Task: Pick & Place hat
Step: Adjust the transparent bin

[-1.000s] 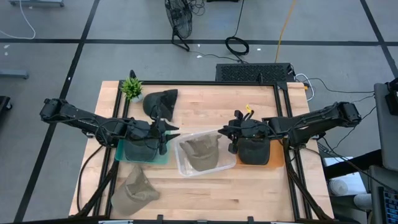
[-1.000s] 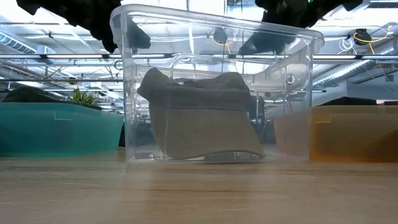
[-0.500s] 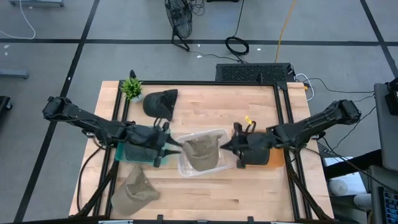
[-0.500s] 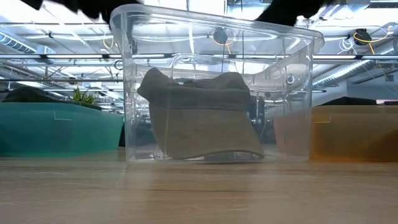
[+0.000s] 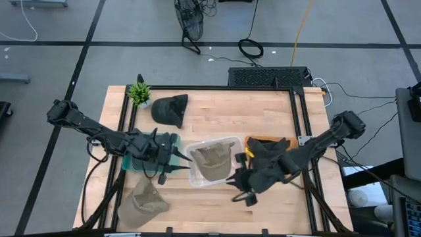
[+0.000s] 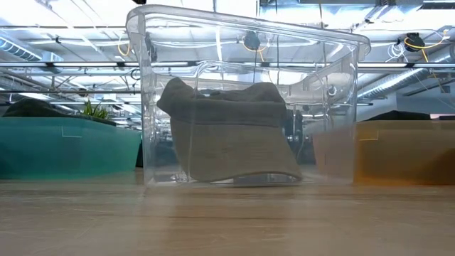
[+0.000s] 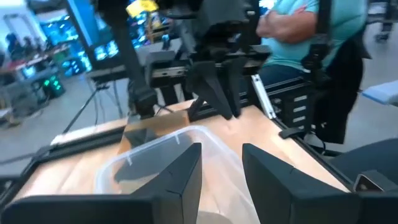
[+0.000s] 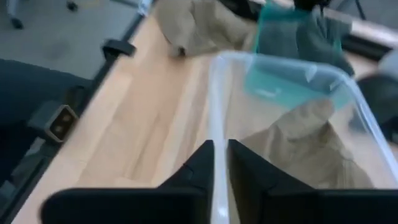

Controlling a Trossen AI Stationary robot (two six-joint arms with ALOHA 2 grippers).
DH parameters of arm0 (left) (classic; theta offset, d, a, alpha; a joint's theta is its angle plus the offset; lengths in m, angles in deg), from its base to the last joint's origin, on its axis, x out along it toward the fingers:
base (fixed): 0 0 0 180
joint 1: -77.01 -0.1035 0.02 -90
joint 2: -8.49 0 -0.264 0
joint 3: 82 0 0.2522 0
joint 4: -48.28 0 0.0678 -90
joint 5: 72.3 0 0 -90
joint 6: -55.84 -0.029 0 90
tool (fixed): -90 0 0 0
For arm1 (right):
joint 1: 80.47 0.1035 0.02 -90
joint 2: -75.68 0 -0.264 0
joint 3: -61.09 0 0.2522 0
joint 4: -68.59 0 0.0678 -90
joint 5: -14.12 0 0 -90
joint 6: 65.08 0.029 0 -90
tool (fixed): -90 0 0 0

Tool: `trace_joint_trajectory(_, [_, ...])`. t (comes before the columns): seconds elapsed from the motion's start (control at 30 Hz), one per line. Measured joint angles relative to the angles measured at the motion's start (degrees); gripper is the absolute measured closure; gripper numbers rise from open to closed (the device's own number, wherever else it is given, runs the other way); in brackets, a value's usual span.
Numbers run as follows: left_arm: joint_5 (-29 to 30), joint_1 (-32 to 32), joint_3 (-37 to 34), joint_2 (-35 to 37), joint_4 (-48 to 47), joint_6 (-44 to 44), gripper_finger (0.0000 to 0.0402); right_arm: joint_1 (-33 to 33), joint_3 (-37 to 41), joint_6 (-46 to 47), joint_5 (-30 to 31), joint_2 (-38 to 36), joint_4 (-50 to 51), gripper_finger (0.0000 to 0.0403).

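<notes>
Worked on a pale wooden table (image 5: 217, 204) over a grey floor strewn with cables; noted a seated person (image 7: 298, 31) beyond the table's edge. Found a clear bin (image 5: 227, 176) between the two sets of fingers, with one khaki hat (image 5: 212, 158) already lying inside it. Found a teal tray (image 5: 172, 139) behind the left fingers and an orange tray (image 5: 253, 139) holding a dark hat (image 5: 266, 150) behind the right ones. Located a second khaki hat (image 5: 141, 203) loose on the wood, back and aside of the left fingers. Saw the left gripper (image 5: 185, 164) partly spread and empty, aimed at the bin. Saw the right gripper (image 5: 234, 187) parted by a narrow slit, empty, at the bin's rim. Judged one placement complete; next, reaching the loose hat would call for turning away from the bin.
</notes>
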Motion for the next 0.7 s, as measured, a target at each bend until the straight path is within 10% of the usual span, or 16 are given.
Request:
trace_joint_trajectory(0.33, [1.40,2.18,-0.02,-0.02,-4.63,3.49,0.0275,-3.84,-10.11,8.78,-10.68,9.67,13.91,0.0254])
trace_joint_trajectory(0.7, [6.88,3.76,-0.02,-0.02,-5.18,2.03,0.0275,-4.92,-9.55,8.35,-7.35,10.55,14.59,0.0291])
